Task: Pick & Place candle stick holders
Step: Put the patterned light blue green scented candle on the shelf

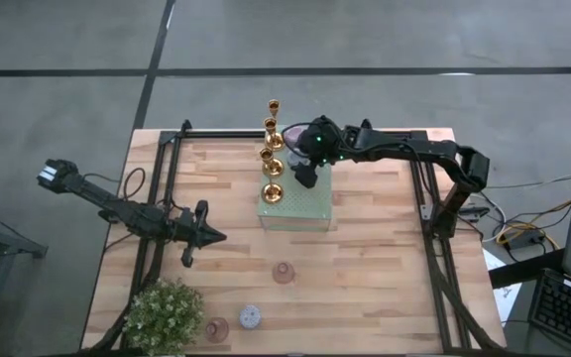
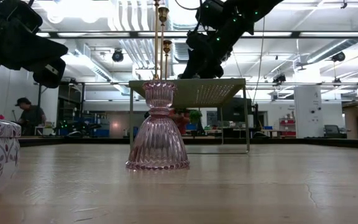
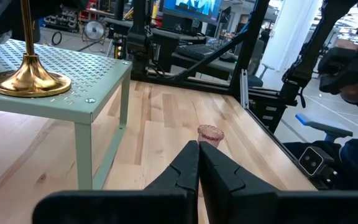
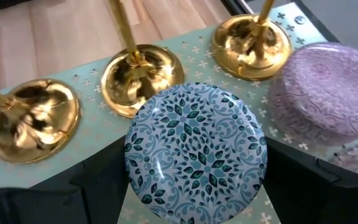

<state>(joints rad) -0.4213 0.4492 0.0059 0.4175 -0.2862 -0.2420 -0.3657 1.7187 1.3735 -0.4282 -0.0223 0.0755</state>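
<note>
Right tool (image 4: 194, 205) pinches blue patterned holder (image 4: 195, 148) over green pad (image 1: 295, 208). Lower it straight, clear of gold candlesticks (image 4: 142, 73). Left tool (image 3: 197, 174) pressed together, idle.

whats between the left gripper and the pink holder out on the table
Only bare wooden table, seen in the left wrist view: the shut left gripper points at the pink holder with nothing between.

Bright overhead ceiling lights (image 2: 73, 15) glare; gold bases (image 4: 143, 70) gleam.

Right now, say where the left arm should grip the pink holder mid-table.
Best take the pink holder at its narrow waist, left gripper coming level from the side: it stands upright, and cup and skirt flare out above and below. Right gripper holds the blue holder.
</note>
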